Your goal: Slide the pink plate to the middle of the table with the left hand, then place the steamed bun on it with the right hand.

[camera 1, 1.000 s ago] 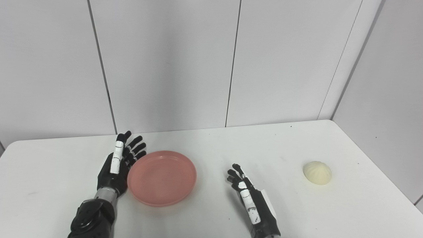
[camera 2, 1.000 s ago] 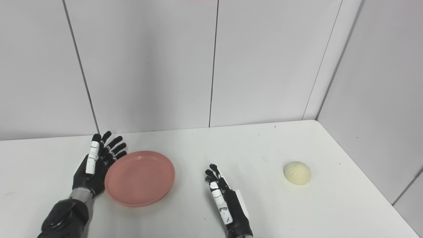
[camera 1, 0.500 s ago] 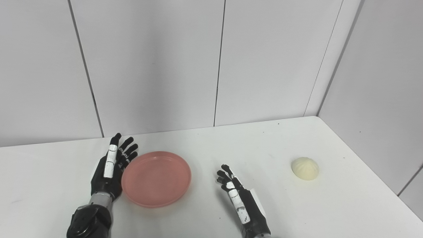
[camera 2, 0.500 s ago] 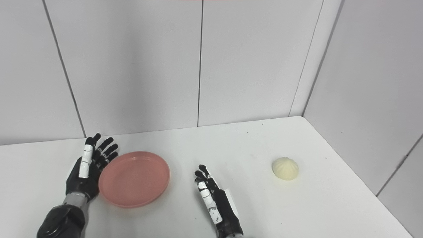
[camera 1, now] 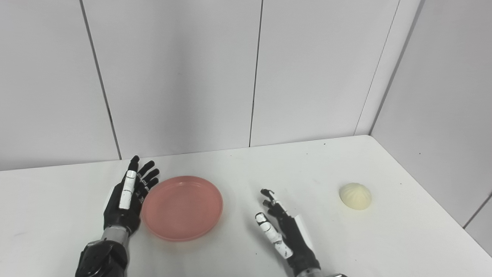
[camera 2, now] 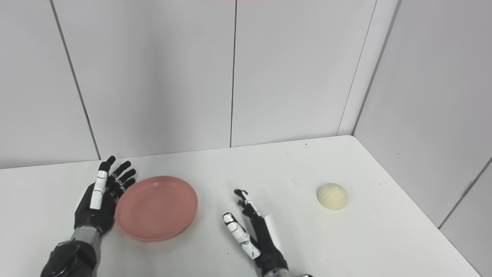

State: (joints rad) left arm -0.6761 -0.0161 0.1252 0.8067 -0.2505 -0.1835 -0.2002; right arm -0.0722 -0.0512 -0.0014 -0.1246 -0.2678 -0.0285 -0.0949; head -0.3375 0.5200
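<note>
The pink plate (camera 1: pixel 182 207) lies flat on the white table (camera 1: pixel 238 169), left of its middle. My left hand (camera 1: pixel 127 198) is open, fingers straight, standing on edge just left of the plate's rim. The cream steamed bun (camera 1: pixel 355 196) sits on the table at the right, near the wall side. My right hand (camera 1: pixel 282 231) is open and empty, thumb spread, lifted a little over the table between the plate and the bun, well short of the bun. The plate (camera 2: pixel 157 207), bun (camera 2: pixel 332 196) and both hands (camera 2: pixel 100 200) (camera 2: pixel 255 232) also show in the right eye view.
White wall panels stand behind the table and along its right edge (camera 1: pixel 423 184). The table's right edge drops off near the bun.
The camera shifted right before 0.5 s ago. Since then my right hand has turned, spread its thumb and edged right. The left hand and plate have barely moved.
</note>
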